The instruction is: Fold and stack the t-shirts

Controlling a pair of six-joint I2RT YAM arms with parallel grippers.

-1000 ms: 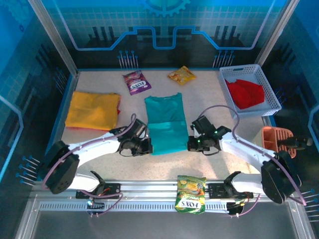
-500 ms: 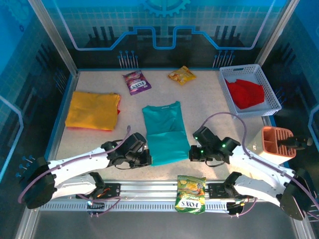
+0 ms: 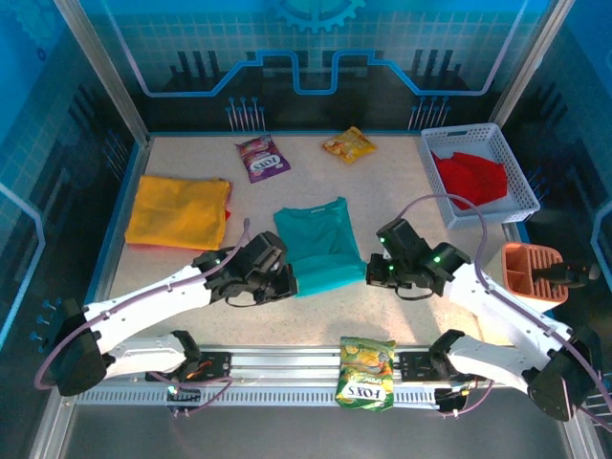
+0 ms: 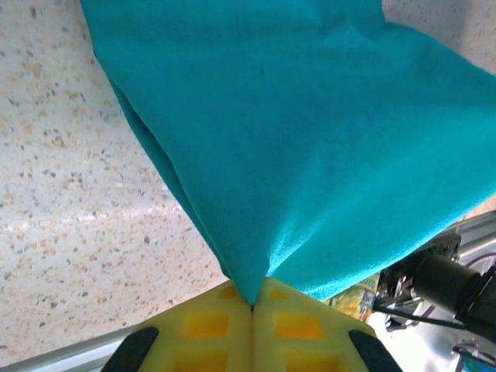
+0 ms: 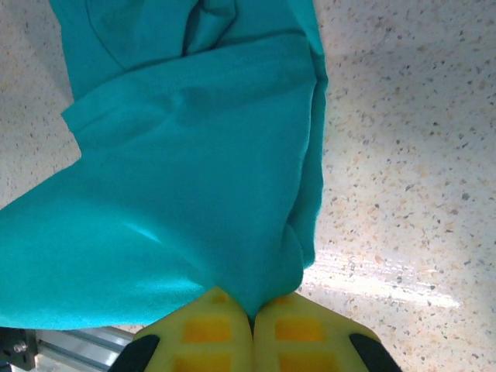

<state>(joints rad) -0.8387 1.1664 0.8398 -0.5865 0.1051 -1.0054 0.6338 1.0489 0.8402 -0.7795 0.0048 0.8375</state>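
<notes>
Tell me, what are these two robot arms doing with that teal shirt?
They are folding it. The left gripper and the right gripper are each clamped shut on a near corner of the teal t-shirt in the middle of the table. A yellow-orange t-shirt lies folded at the left, and a red t-shirt sits in the basket at the far right.

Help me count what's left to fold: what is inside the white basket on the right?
A crumpled red t-shirt lies inside the basket, covering most of its floor. A strip of bare floor shows beside it. Whether anything sits beneath the red cloth cannot be seen.
</notes>
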